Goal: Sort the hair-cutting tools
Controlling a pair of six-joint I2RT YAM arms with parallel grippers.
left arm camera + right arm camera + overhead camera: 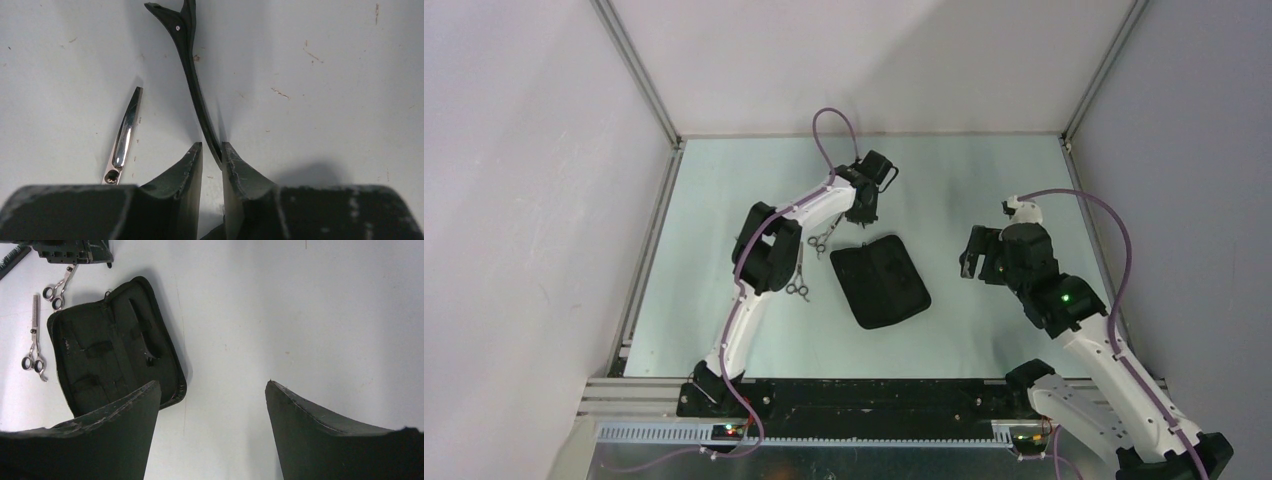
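Narrowly, left gripper (211, 148) pinches hair clip (190, 67).

Left gripper (211, 147) pinching hair clip (199, 100) — right gripper (212, 385) wide apart, hovering.

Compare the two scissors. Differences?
Toothed scissors have a serrated blade; plain scissors have smooth ones. Plain scissors' tips lie beside the left gripper, which pinches a clip; toothed scissors lie apart from it, beside the pouch. Both are silver, ring-handled and flat on the table.
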